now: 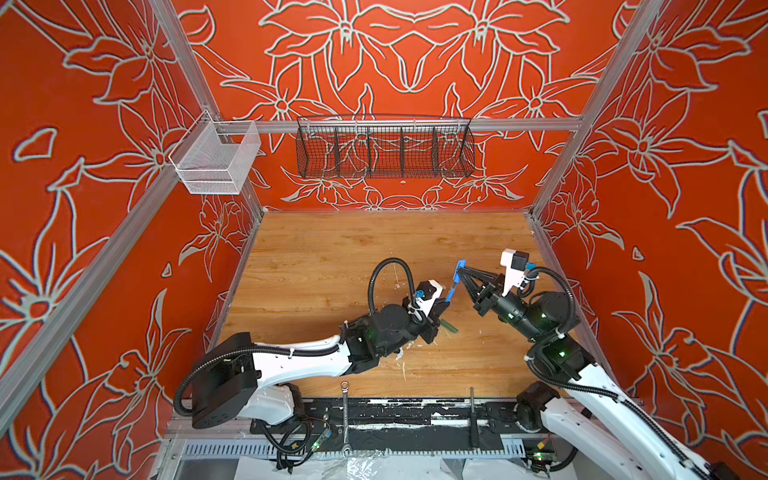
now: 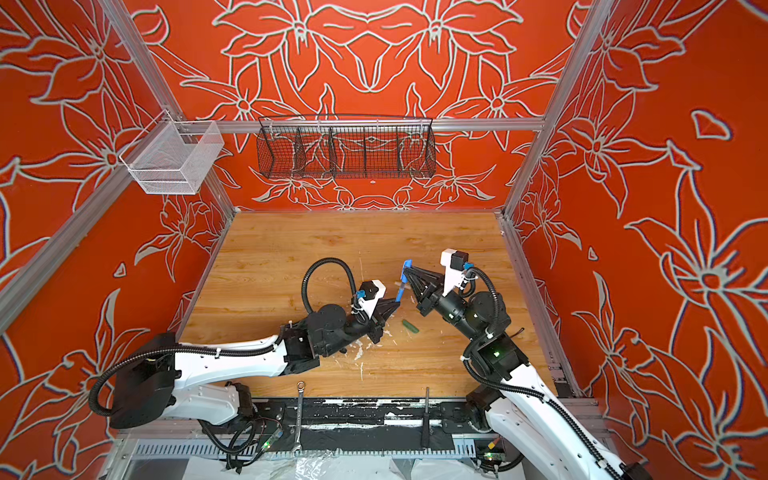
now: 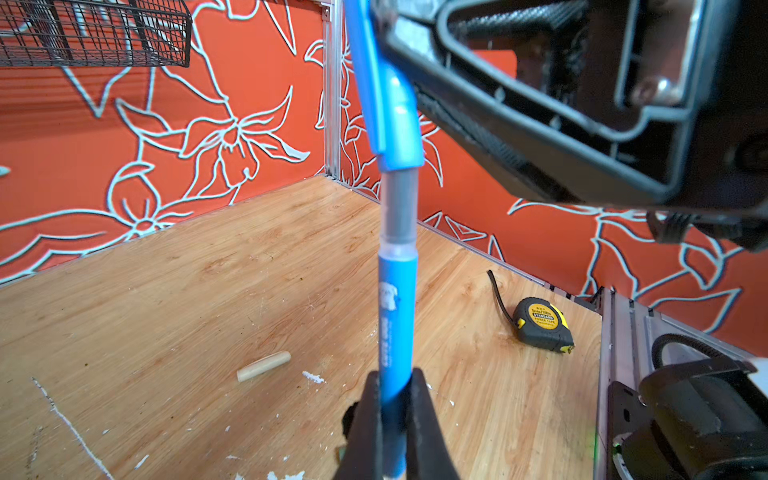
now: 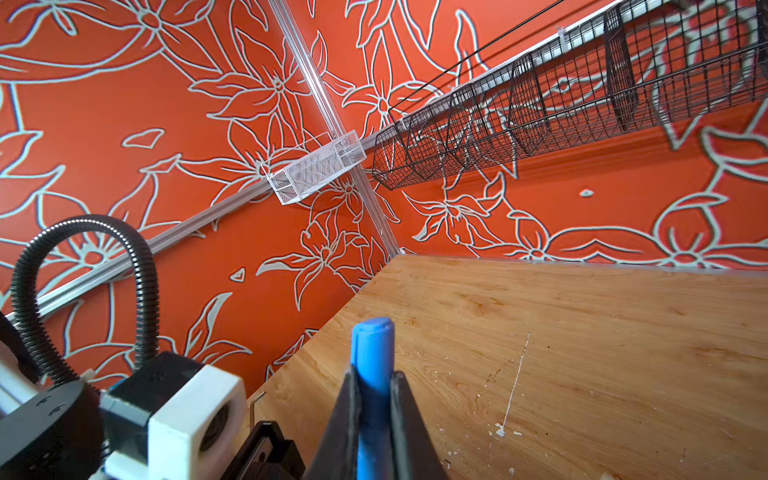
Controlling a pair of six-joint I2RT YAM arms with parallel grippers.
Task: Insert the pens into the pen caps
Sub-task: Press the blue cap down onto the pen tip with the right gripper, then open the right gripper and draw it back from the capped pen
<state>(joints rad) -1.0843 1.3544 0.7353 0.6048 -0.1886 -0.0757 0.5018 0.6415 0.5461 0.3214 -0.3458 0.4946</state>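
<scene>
The left gripper (image 1: pixel 446 302) (image 3: pixel 395 399) is narrowed to a tight clamp on the lower barrel of the blue pen (image 3: pixel 397 316). Its two black fingers press the barrel from both sides. The right gripper (image 1: pixel 460 272) (image 4: pixel 374 386) is likewise nearly shut, pinching the blue pen cap (image 4: pixel 372 349), whose rounded end sticks out past the fingertips.

In both top views the two grippers meet tip to tip above the right half of the tabletop (image 1: pixel 332 257), about midway between its front and back edges. The pen (image 1: pixel 452 293) (image 2: pixel 400 293) slants from the left gripper (image 2: pixel 395 305) to the cap (image 1: pixel 460 265) (image 2: pixel 406 264) in the right gripper (image 2: pixel 408 270).

In the left wrist view the pen's grey front section runs into the mouth of the cap (image 3: pixel 395 124). Most of that grey section is exposed between cap and barrel.

A tan pen cap (image 3: pixel 264 365) lies flat on the tabletop beyond the left gripper, apart from it. A short green piece (image 2: pixel 410 326) lies on the wood just beside the left gripper, towards the front edge; whether it is a pen or a cap I cannot tell.

The pen barrel carries a small white figure and a line of white print, too blurred to read. A yellow and black tape measure (image 3: pixel 542 324) near the tabletop's right edge has a label reading "STANDARD POWER TAPE".
</scene>
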